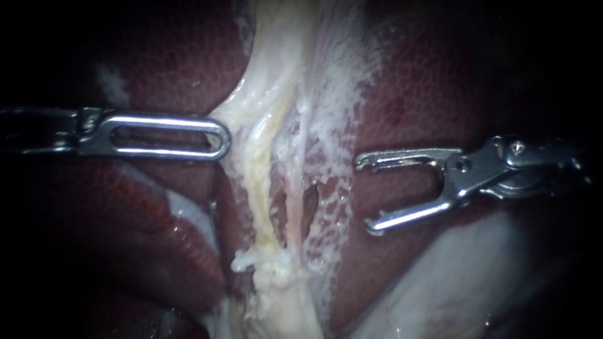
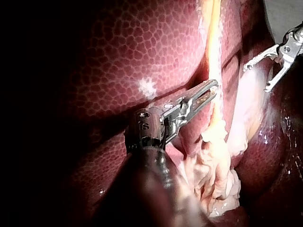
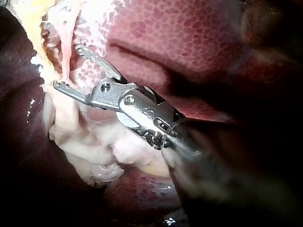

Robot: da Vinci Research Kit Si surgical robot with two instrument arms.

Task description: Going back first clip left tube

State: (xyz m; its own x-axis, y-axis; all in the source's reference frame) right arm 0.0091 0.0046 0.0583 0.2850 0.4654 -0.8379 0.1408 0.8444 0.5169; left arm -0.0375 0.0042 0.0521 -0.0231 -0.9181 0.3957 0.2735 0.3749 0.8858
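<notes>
- Two instruments are flanking the left tube (image 1: 260,188), which is running down the middle over the liver (image 1: 427,94).
- Left instrument (image 1: 220,139) seems to be pinching pale tissue (image 1: 251,100) right beside it, jaws narrow – kinda dim there.
- Right instrument (image 1: 365,196) is hovering well apart, jaws gaping wide, gripping nothing.

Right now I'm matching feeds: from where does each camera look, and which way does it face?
Endoscope view: close in, facing the pale tubes; left instrument enters left, right instrument right.
Left wrist view: on the left arm, looking along its instrument at the pale tubes.
Right wrist view: on the right arm, looking along its instrument at the liver.
Shared: endoscope and left wrist views show both instruments.
</notes>
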